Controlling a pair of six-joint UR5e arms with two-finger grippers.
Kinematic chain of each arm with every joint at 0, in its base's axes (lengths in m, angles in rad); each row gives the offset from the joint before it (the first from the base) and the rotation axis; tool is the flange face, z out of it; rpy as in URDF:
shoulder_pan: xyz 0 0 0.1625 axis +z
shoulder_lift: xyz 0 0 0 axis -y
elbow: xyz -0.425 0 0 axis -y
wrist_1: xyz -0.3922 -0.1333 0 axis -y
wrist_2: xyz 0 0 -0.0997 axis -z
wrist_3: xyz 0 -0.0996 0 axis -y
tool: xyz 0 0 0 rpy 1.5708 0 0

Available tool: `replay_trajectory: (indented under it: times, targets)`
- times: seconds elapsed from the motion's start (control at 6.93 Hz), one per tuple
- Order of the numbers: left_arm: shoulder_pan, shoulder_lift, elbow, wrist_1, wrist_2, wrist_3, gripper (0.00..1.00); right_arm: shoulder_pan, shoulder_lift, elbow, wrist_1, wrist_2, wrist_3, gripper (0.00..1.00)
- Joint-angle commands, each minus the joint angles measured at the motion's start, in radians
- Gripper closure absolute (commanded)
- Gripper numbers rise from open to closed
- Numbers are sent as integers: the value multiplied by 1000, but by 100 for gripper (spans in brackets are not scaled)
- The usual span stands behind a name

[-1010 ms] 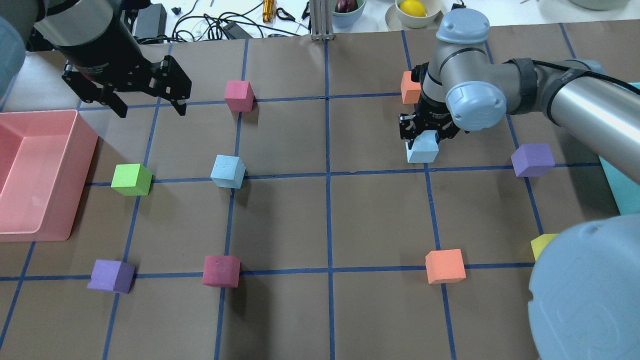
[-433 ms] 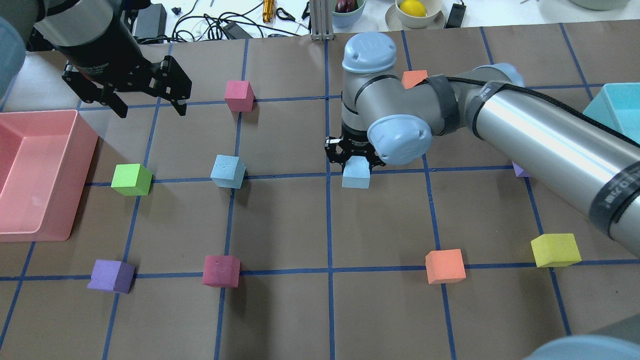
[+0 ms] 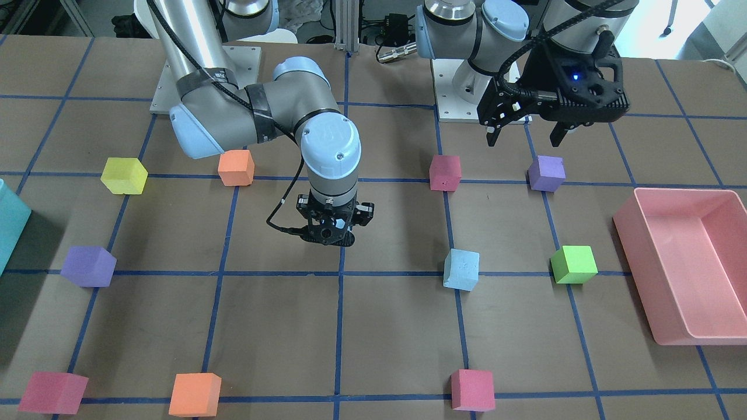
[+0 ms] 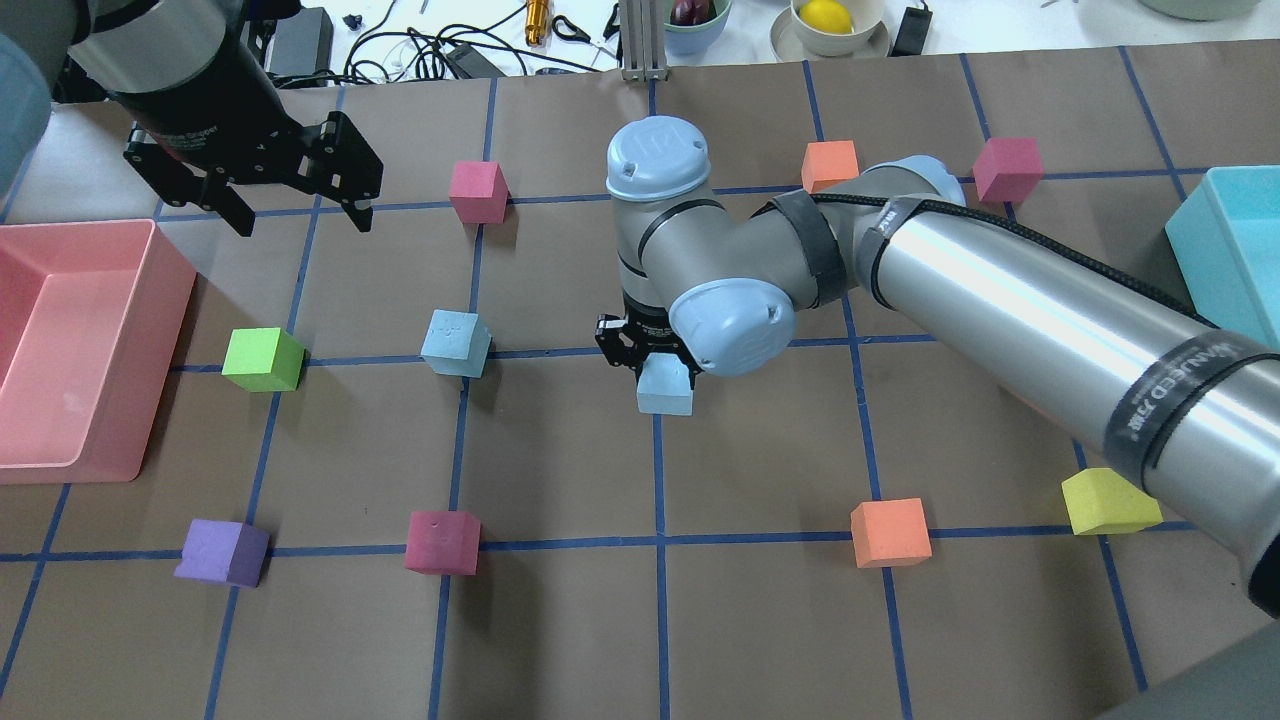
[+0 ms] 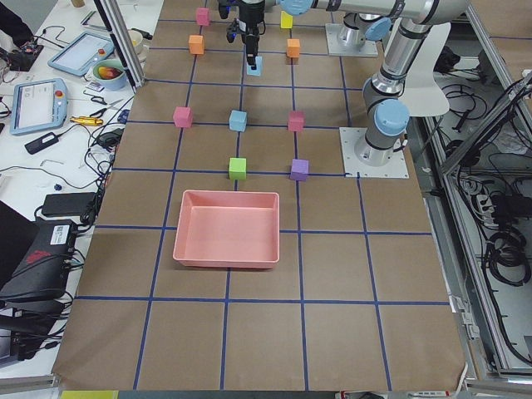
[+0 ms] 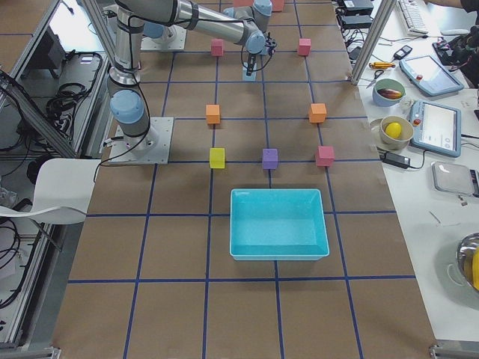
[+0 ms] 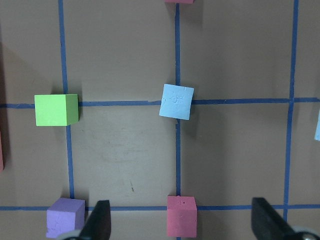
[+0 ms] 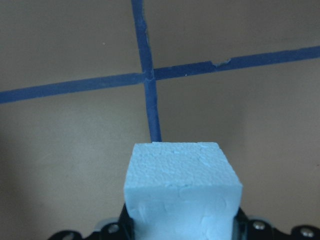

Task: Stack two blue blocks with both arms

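One pale blue block (image 4: 456,343) sits alone on a grid line left of centre; it also shows in the front view (image 3: 461,269) and the left wrist view (image 7: 176,101). My right gripper (image 4: 650,360) is shut on the second blue block (image 4: 665,386) and holds it above the centre tape crossing. This held block fills the bottom of the right wrist view (image 8: 182,190). In the front view the right gripper (image 3: 334,230) hides the held block. My left gripper (image 4: 300,215) hangs open and empty, high over the far left, well behind the lone block.
A pink bin (image 4: 100,440) stands at the left edge and a teal bin (image 4: 1225,240) at the right edge. A green cube (image 4: 262,360) lies left of the lone blue block, a crimson cube (image 4: 477,191) behind it and another crimson cube (image 4: 442,542) in front.
My right arm has carried the blue block leftward from the right half of the table to the centre crossing. The left arm and the lone blue block have not moved.
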Motion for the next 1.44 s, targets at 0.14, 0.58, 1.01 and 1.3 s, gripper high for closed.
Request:
replay_trajectory:
  times: [0.14, 0.58, 1.01, 1.3]
  targets:
    - [2, 0, 1, 0, 0, 0, 0, 15, 32, 13, -18, 0, 0, 100]
    - [2, 0, 0, 0, 0, 0, 0, 15, 35, 74, -127, 0, -3, 98]
    - [2, 0, 0, 0, 0, 0, 0, 15, 35, 69, -141, 21, -16, 97]
    - [2, 0, 1, 0, 0, 0, 0, 13, 36, 77, -144, 17, -39, 25]
